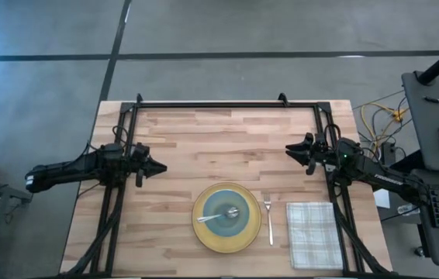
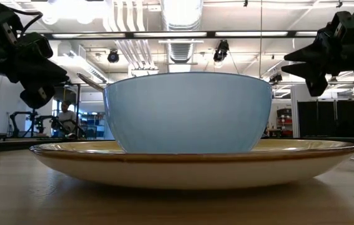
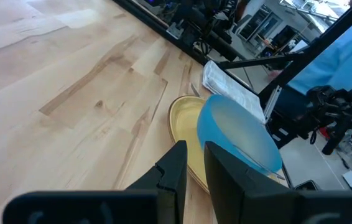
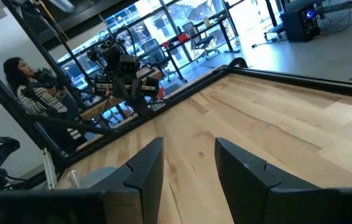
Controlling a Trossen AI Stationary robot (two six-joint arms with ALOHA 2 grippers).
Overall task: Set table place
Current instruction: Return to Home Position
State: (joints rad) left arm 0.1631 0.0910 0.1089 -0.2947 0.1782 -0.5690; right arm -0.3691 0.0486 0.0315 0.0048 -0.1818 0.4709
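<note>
Dark left claw (image 1: 161, 166): hung above the bench, well apart from the yellow plate (image 1: 204, 232) on that plate's far left; its fingers (image 3: 177, 167) stood close with only a narrow slit between them and gripped nothing.
Dark right claw (image 1: 289, 149): hung above the bench, well apart from the yellow plate on its far right, tips turned inward toward the left claw; its fingers (image 4: 145, 165) were clearly parted and it held nothing.
Yellow plate: lay flat on the wood near the bench's front edge, about midway between the two arms.
Blue bowl (image 1: 231, 200): sat upright in the middle of the yellow plate, the plate's rim showing all around it.
Silver spoon (image 1: 218, 215): lay inside the bowl on the yellow plate, its handle leaning up over the bowl's rim on the left-arm side.
Silver fork (image 1: 268, 218): lay flat just beside the yellow plate on its right, apart from the rim, tines pointing away from the front edge.
Checked cloth (image 1: 313, 234): lay flat beyond the fork, farther right of the yellow plate.
Bench (image 1: 204, 139): light wood strips, carrying the yellow plate and the rest of the setting.
Black rails (image 1: 212, 103): ran along the bench's back and sides, far from the yellow plate.
Person (image 4: 20, 81): sat in the room past the bench, well behind the yellow plate.
</note>
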